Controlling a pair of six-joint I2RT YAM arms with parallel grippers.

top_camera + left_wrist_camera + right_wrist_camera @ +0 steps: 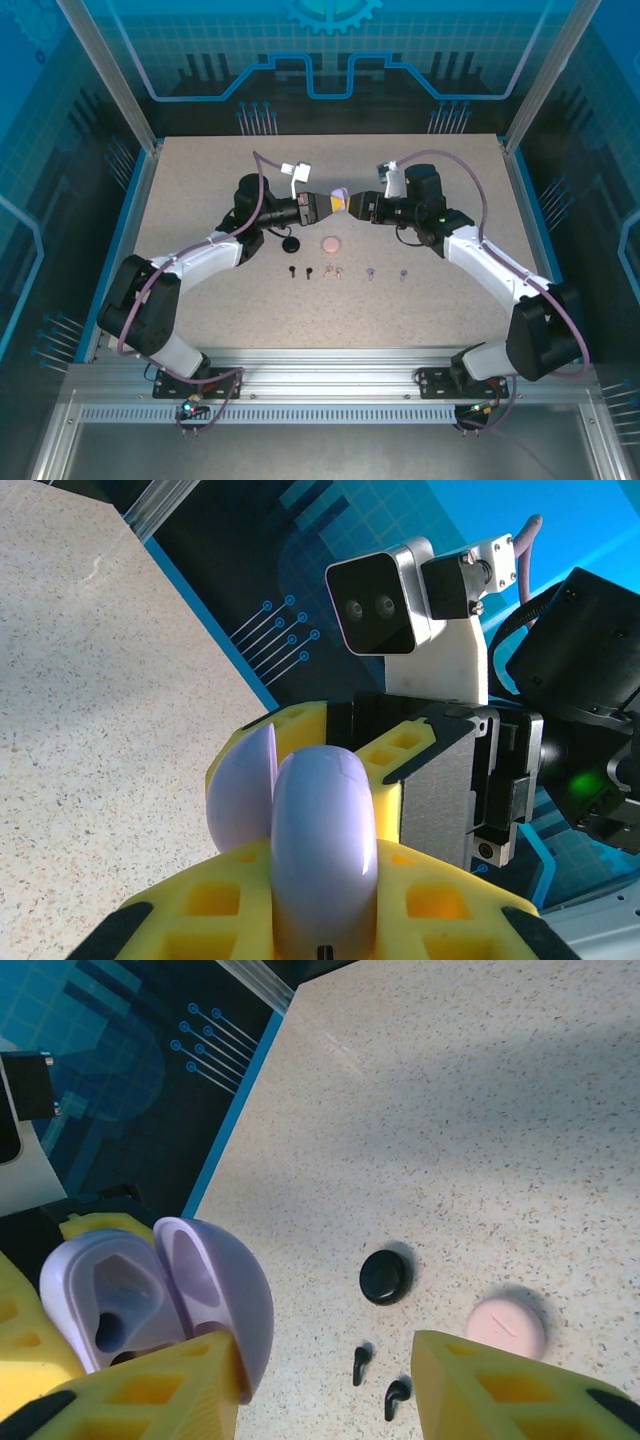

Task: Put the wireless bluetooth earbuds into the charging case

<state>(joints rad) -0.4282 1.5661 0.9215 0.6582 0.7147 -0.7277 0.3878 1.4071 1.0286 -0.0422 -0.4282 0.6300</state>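
left hand (328,204) is clenched on the lilac case (322,850), holding it up off the table (450,300), probably to steady it. right hand (325,1360) at its 3 o'clock has jaws apart, one finger against the open lid (215,1280). earbuds (371,271) lie in a row on the table at 6 o'clock

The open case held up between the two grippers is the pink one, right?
No. The open case held up between the left gripper and the right gripper is lilac, not pink; the left wrist view shows it. The pink case lies on the table.
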